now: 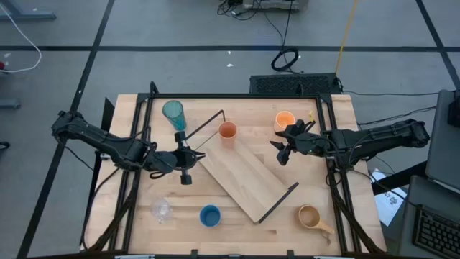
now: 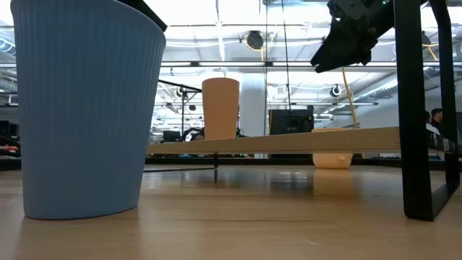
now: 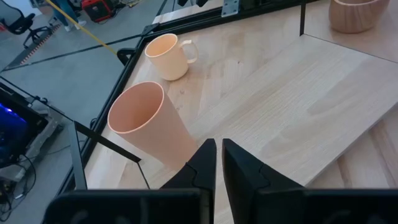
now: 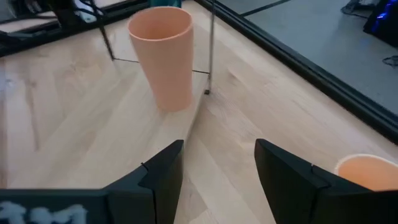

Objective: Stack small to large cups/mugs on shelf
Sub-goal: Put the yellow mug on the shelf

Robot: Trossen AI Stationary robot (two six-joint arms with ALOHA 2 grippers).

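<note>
Nearest the table's front edge we find three vessels standing off the shelf: the tiny clear glass [image 1: 160, 210] toward the front left corner, the short blue cup [image 1: 209, 215] beside it, and the tan handled mug [image 1: 310, 217] toward the front right corner.

Behind them the shelf [image 1: 241, 180] lies askew across the middle of the table, one wire-bracket end pointing at the front edge, the other at the back. Only the tall orange cup [image 1: 228, 130] stands on it, near its back end.

At the shelf's back left corner we have the left gripper [image 1: 185, 161], fingers drawn nearly together on nothing. The right gripper [image 1: 285, 148] hovers above the bare table right of the shelf, fingers about half open and empty.

Farthest back, the tall teal tumbler [image 1: 173, 114] stands near the back left corner and the orange handled mug [image 1: 285, 120] near the back edge, just behind the right gripper.

Our worry is the crooked shelf: a descending finger could nudge its edge or bracket, sliding the board and tipping the orange cup. We also judge that the mug's handle may swing round if the right gripper closes on it off-centre.
</note>
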